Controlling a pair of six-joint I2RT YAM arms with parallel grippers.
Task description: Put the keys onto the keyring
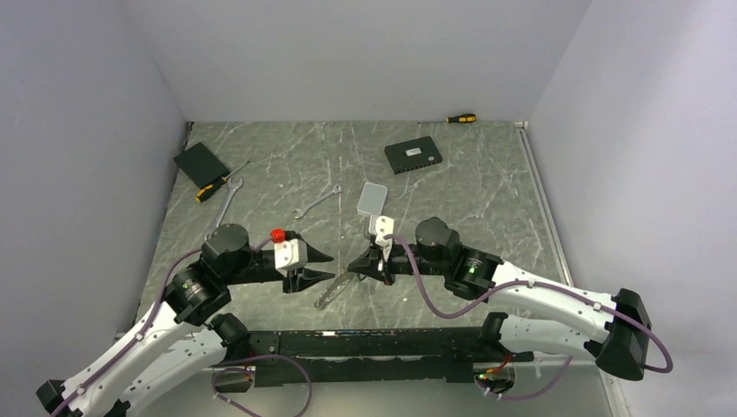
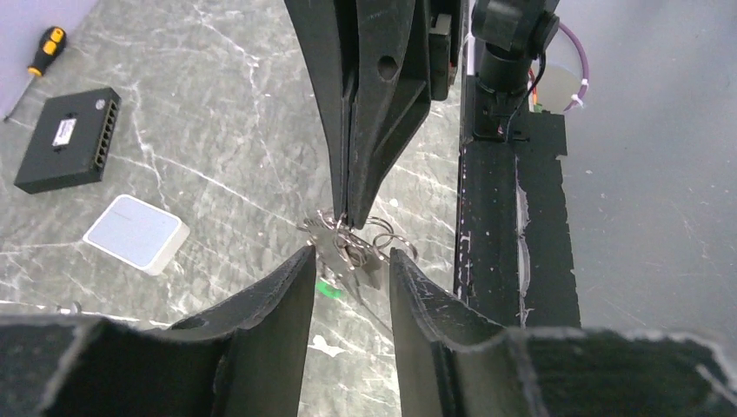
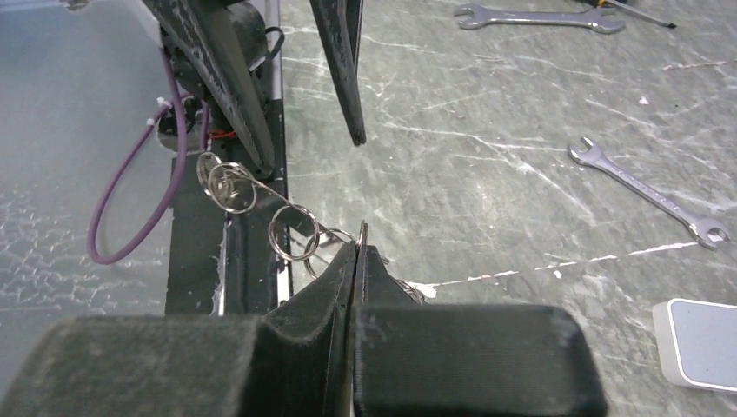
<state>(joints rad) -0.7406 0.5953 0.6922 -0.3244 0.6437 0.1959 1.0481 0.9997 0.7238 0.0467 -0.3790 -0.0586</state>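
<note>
The keyring (image 2: pixel 382 234) is a bunch of linked silvery wire loops, held above the table. The keys (image 2: pixel 335 252) hang from it with a green tag (image 2: pixel 328 287) below. My right gripper (image 3: pixel 358 246) is shut on the keyring, and its loops (image 3: pixel 293 230) stick out to the left of the fingers. In the top view the right gripper (image 1: pixel 355 263) faces the left gripper (image 1: pixel 323 265) tip to tip. My left gripper (image 2: pixel 350 256) is open, with the hanging keys beyond its fingertips.
Two wrenches (image 1: pixel 317 201) (image 1: pixel 226 207) lie mid-table, and a long silver piece (image 1: pixel 333 292) hangs from the right gripper. A white box (image 1: pixel 372 198) and a black box (image 1: pixel 413 156) are behind. Screwdrivers (image 1: pixel 461 118) (image 1: pixel 213 188) lie at the back and left. A black rail (image 2: pixel 513 226) runs along the near edge.
</note>
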